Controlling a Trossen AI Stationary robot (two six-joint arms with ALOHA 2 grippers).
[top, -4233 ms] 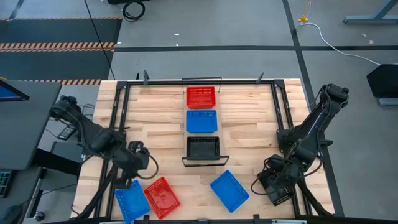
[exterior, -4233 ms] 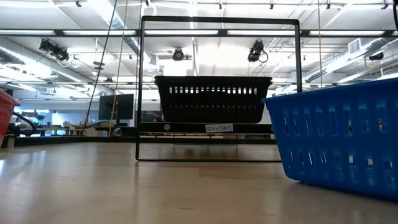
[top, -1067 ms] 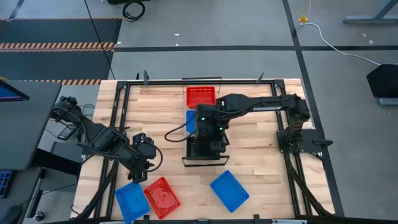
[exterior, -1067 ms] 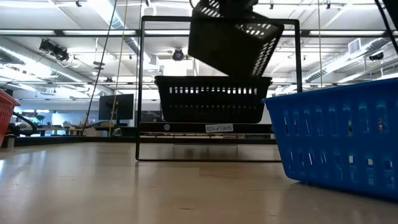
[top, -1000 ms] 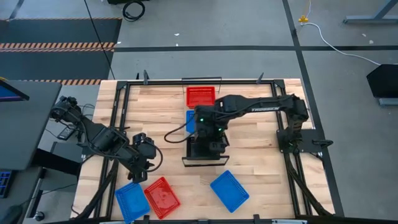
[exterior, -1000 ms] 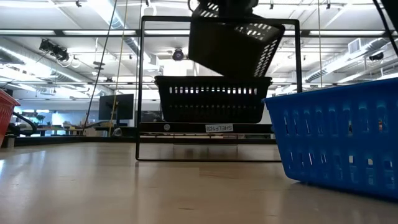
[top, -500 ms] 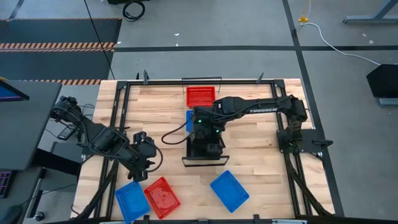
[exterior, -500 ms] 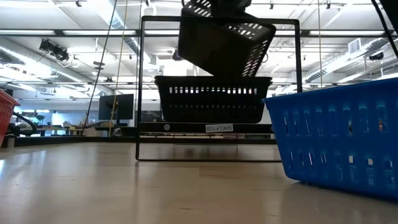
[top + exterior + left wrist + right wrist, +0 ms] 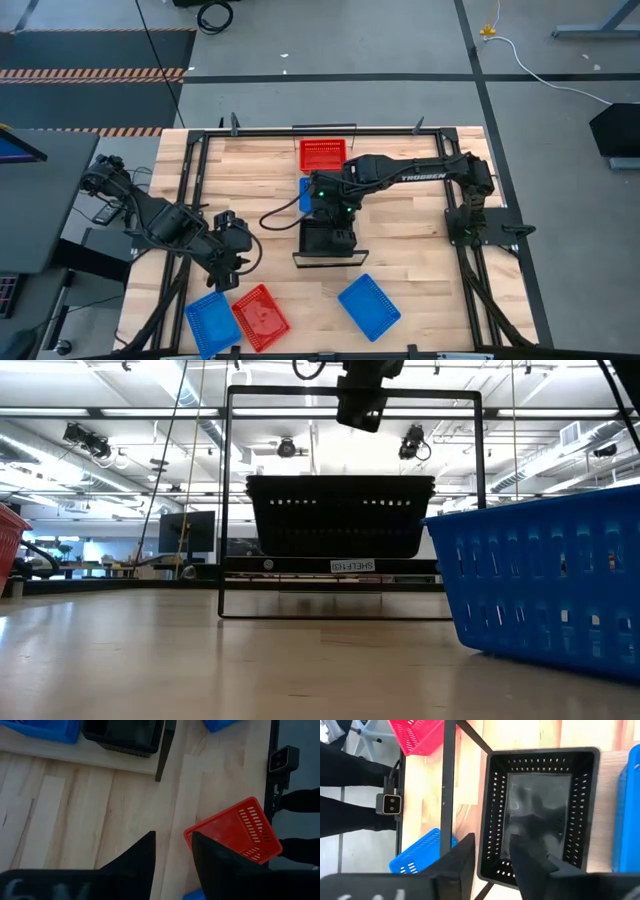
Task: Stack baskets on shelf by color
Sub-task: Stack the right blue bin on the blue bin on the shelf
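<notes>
Two black plastic mesh baskets [image 9: 340, 515] sat nested at the near end of the long light-wood shelf [image 9: 361, 256]. I saw my right gripper [image 9: 332, 208] hovering just above them, fingers parted and empty. My left gripper [image 9: 240, 262] waited, fingers apart, near the table's [image 9: 410, 230] front-left corner.

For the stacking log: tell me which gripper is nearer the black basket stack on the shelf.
Right. The right gripper hangs just above the black stack on the shelf, jaws open and empty. The left gripper waits off to the stack's side, near the loose red basket.
</notes>
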